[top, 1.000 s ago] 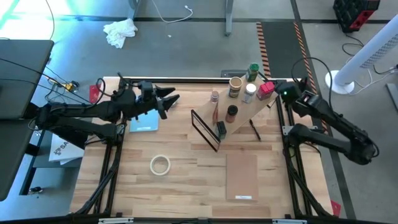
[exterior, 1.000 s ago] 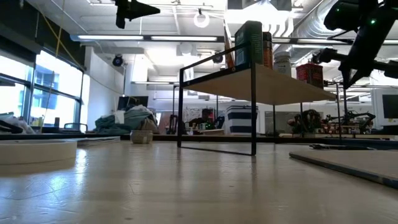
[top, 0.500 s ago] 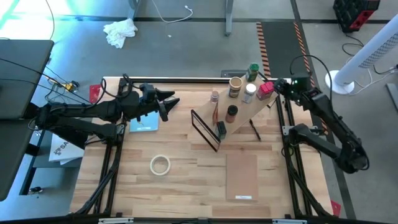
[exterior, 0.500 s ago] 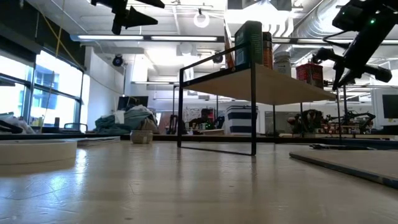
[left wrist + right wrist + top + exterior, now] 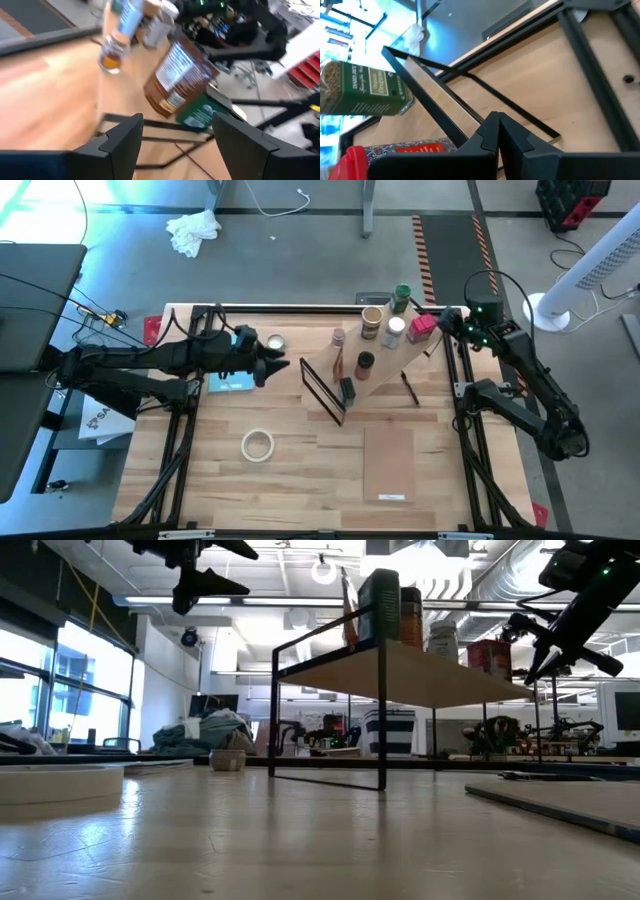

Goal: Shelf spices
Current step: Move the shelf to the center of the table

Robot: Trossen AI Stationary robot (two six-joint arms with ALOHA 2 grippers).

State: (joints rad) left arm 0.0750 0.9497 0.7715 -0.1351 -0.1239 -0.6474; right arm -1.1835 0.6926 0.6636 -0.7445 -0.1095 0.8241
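In the high view the left hand (image 5: 275, 368) hangs over the worktop (image 5: 300, 475) left of centre, fingers apart and empty, pointing toward the frame's right. A loose tan-topped tin (image 5: 272, 341) stands just above it in the frame, apart from the fingers. This arm is much the nearer. Right of both, the shelf (image 5: 388, 375) runs diagonally, lower left to upper right, with the other spices (image 5: 371, 324) on its plank. At the shelf's upper right end the right hand (image 5: 447, 320) pushes the shelf left, pinched shut on nothing.
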